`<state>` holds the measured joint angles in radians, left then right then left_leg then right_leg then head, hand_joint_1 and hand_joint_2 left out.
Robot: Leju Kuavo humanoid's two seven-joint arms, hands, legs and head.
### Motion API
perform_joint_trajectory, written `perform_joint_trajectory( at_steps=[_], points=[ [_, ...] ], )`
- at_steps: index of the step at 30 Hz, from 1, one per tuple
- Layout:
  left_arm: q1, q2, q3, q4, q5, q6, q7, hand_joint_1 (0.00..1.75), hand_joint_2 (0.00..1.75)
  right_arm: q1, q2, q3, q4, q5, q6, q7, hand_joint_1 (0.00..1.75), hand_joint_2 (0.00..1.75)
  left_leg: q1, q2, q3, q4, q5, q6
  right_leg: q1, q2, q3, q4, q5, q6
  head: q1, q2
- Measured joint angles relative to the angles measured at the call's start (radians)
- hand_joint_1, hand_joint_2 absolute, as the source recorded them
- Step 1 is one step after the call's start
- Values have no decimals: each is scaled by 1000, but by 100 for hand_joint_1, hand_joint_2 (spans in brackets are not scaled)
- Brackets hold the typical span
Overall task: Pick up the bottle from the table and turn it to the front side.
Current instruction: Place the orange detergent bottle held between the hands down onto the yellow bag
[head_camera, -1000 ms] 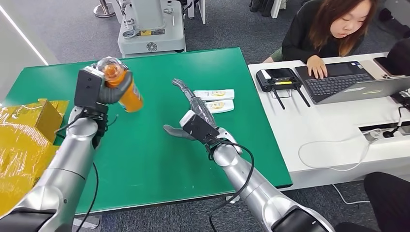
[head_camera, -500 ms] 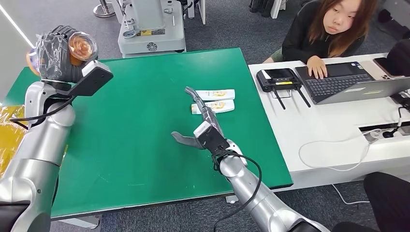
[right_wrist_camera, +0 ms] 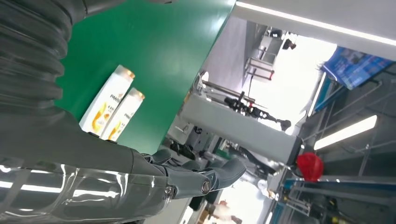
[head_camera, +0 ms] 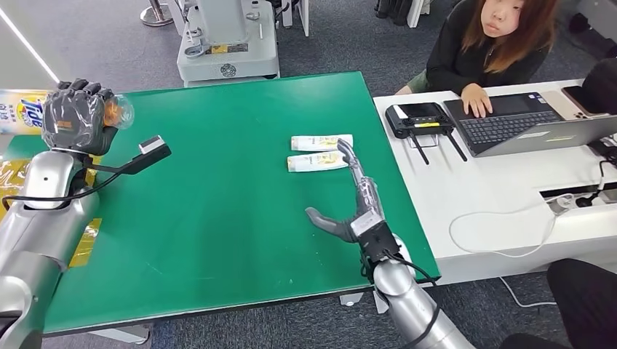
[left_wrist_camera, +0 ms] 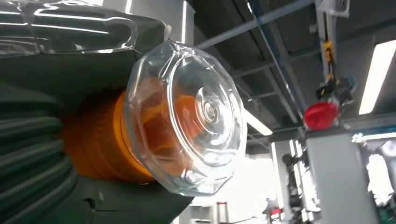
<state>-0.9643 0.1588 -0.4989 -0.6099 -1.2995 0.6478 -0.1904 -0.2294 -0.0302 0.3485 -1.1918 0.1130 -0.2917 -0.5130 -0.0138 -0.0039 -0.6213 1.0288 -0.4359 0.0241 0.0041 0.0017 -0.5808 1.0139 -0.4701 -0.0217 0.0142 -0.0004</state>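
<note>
One bottle (head_camera: 116,110), gripped in the left robot hand (head_camera: 73,116); right robot hand (head_camera: 354,211) spread, empty; two tubes (head_camera: 320,152) side by side.

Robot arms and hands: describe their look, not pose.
Both arms are smooth silver tubes with black cables looping near the wrists. The left hand and right hand are dark grey under clear glossy film. Each wrist carries a black boxy camera module.

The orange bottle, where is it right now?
In the head view the orange bottle is in the left hand, raised over the far left corner of the green table, well away from the two white bottles.
</note>
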Motion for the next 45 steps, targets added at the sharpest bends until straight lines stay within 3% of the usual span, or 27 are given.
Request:
perform_joint_trajectory(
  at_steps=[11, 19, 32, 45],
  points=[
    [154, 126, 49, 42, -42, 32, 113, 175, 175, 244, -46, -98, -268, 49, -53, 3, 0, 175, 0, 2, -1, 0, -1, -1, 0, 2, -1, 0, -1, 0, 0, 0],
    [174, 151, 179, 71, 42, -20, 95, 175, 175, 361, -48, -142, -407, 70, -56, 37, 0, 175, 0, 2, -1, -1, -1, -1, 0, 2, -1, 0, 0, 0, 0, 0],
    [191, 152, 317, 127, 137, -88, 20, 175, 175, 415, -48, -143, -496, 95, -59, 61, 0, 175, 0, 2, -1, 0, -1, -1, 0, 2, -1, 0, 0, 0, 0, 0],
    [292, 184, 356, 168, 117, -60, -80, 175, 175, 405, -48, -141, -504, 86, -17, 83, 0, 175, 0, 2, -1, -1, -1, -1, 0, 2, -1, 0, 0, -1, 0, 0]
  ],
)
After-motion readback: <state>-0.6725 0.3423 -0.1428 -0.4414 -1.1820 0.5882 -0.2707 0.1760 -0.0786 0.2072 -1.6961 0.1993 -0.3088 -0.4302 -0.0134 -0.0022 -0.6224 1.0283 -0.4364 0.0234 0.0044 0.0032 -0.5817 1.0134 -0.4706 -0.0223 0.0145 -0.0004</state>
